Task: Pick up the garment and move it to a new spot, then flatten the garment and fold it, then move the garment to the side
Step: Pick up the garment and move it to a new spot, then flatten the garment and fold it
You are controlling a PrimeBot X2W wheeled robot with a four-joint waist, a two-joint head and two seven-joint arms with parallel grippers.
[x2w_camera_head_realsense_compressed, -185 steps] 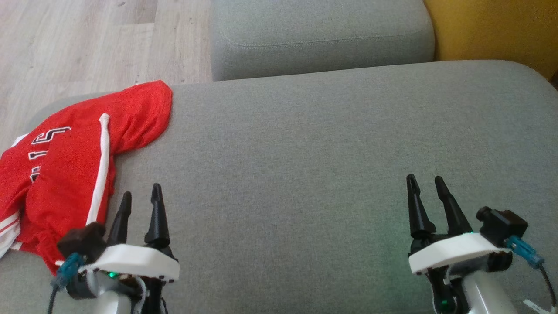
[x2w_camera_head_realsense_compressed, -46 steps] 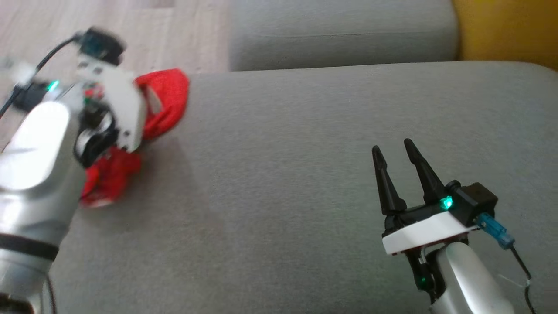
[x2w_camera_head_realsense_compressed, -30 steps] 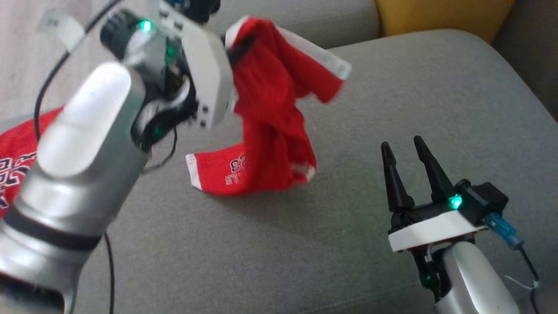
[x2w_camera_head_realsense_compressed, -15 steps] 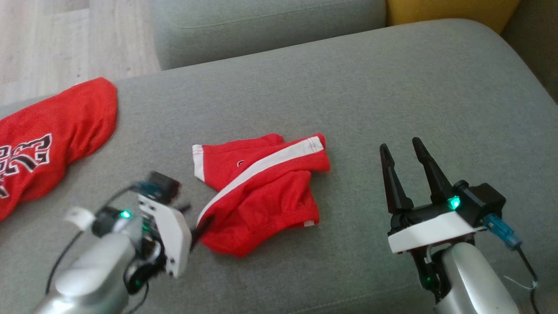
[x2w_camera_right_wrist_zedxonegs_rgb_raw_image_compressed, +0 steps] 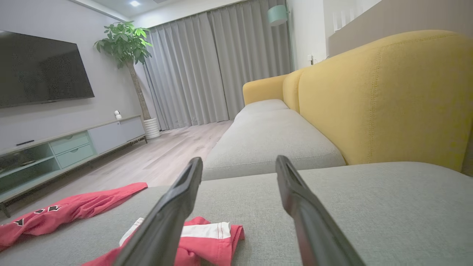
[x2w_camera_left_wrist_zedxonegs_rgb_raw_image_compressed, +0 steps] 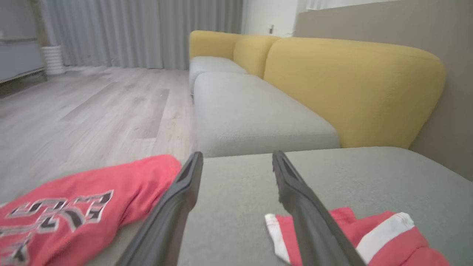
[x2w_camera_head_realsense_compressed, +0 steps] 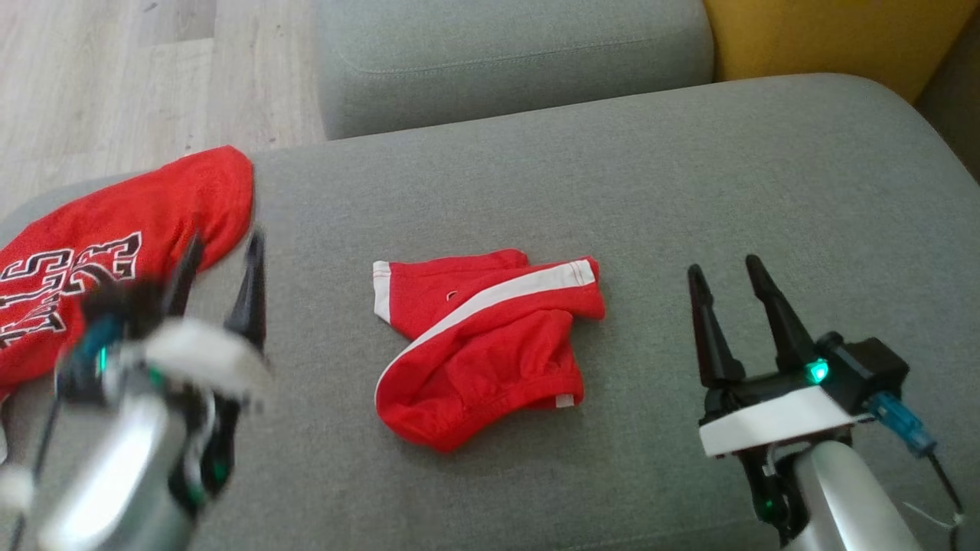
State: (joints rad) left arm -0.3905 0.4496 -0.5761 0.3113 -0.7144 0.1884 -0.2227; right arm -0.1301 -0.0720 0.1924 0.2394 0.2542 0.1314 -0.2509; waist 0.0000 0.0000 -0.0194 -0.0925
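The left gripper (x2w_camera_head_realsense_compressed: 226, 239) is motion-blurred at the near left, yet its fingers plainly stand apart and hold nothing; the jersey (x2w_camera_head_realsense_compressed: 153, 199) beyond it runs off the left edge (its lettering partly cut). The shorts (x2w_camera_head_realsense_compressed: 490, 344) lie bunched mid-cushion (x2w_camera_head_realsense_compressed: 727, 168), folds hiding their underside, with bare grey fabric all round. The right gripper (x2w_camera_head_realsense_compressed: 723, 265), spread wide and empty, sits near right.

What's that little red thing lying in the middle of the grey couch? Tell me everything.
It is a small red garment, seemingly shorts, in a thin sporty fabric, with a white side stripe and white hem trim. It lies crumpled and partly folded over itself on the grey seat cushion, touching nothing else.
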